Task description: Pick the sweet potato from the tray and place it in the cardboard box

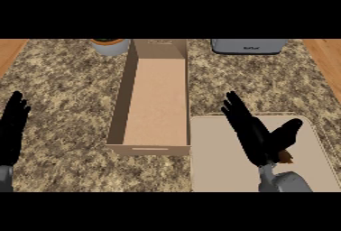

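Observation:
The beige tray [220, 153] lies at the lower right of the counter. My right hand [256, 135] is over it, fingers straight and thumb spread, open. A small brown-orange bit of the sweet potato [286, 157] shows just under the palm, below the thumb; the rest is hidden by the hand. The long cardboard box [156, 97] lies open-topped left of the tray, its inside bare. My left hand [13, 128] rests open at the left edge, fingers up.
A grey pot with an orange rim [110, 46] stands at the back, left of the box. A grey toaster-like appliance [250, 46] sits at the back right. Wooden edges border the speckled counter on both sides.

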Available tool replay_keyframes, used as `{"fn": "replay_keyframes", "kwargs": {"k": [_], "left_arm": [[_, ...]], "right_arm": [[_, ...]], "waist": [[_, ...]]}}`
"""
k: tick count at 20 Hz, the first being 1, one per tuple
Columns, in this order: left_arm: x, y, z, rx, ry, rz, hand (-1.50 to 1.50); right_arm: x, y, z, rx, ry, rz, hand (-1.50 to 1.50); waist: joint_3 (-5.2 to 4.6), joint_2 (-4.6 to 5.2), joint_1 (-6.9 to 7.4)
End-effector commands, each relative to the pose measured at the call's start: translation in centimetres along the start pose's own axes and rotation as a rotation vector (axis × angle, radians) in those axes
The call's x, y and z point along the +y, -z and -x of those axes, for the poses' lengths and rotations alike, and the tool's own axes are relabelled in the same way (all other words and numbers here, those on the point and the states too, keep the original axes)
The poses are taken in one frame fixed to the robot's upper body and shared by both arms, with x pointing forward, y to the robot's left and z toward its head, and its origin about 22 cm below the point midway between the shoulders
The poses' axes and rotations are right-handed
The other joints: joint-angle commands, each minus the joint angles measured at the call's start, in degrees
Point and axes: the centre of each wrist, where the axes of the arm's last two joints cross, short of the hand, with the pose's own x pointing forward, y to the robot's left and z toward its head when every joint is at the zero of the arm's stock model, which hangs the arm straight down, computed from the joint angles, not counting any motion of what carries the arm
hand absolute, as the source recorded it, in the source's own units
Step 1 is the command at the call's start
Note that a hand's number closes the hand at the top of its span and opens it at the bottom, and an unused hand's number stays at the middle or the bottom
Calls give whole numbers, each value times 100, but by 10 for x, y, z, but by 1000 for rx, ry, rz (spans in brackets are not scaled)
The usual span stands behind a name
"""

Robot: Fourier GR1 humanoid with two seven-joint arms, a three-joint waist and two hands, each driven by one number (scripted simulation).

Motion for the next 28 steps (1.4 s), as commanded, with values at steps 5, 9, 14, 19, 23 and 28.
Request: {"fn": "replay_keyframes", "kwargs": {"k": [5,9,14,19,23,28], "left_arm": [[15,9,-10,-89,235,4,0],[7,2,0,-45,242,70,0],[-2,12,-7,-73,274,46,0],[-10,5,11,-58,293,65,0],[-24,11,5,-53,291,100,0],[-10,16,7,-33,309,84,0]], "right_arm": [[-25,2,-62,22,-666,-481,-150],[-20,2,-122,-125,-1247,-622,-150],[-107,-9,-120,-117,-1109,-821,-150],[-141,-4,-154,-216,-1240,-962,-150],[-121,8,-175,-270,-1595,-984,-150],[-110,17,-176,-129,-1820,-1112,-150]], "waist": [[52,188,101],[-29,-24,332],[102,310,5],[80,267,156],[64,253,165],[52,229,190]]}}
